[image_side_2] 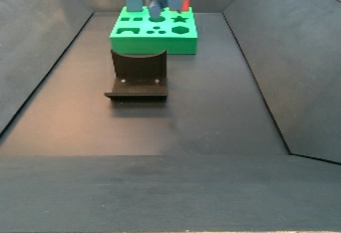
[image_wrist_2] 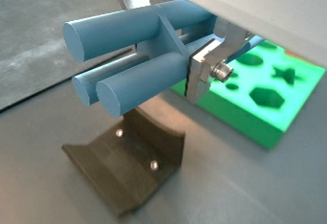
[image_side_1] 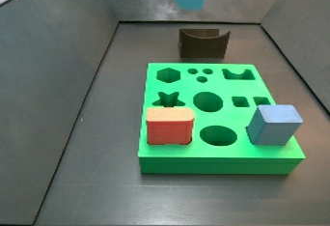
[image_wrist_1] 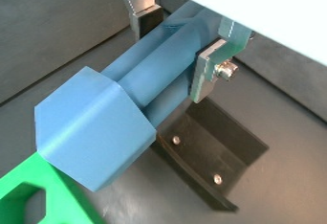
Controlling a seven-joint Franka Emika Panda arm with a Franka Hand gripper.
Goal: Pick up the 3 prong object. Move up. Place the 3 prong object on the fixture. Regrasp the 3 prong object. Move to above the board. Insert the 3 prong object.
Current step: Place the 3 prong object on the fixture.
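Dark desk (image_side_2: 160, 127) below, the gripper (image_wrist_2: 192, 60) hangs in the air, clamped on the 3 prong object (image_wrist_2: 128, 56), whose long axis juts sideways from the fingers (image_wrist_1: 211, 65). Directly beneath sits the fixture (image_wrist_2: 128, 161); the board (image_side_1: 219, 124) lies just beyond.

claw (image_wrist_2: 205, 56) holding the 3 prong object (image_wrist_2: 128, 56) high, clear above fixture (image_wrist_2: 128, 161), board (image_side_1: 219, 119) cutouts open beside red block (image_side_1: 169, 127), cube (image_side_1: 275, 124)

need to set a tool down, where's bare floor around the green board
Free: the dark floor left of the board, and the long stretch in front of the fixture. Crowded: the board's front, with red block and blue cube. The claw holds the three-prong piece aloft.
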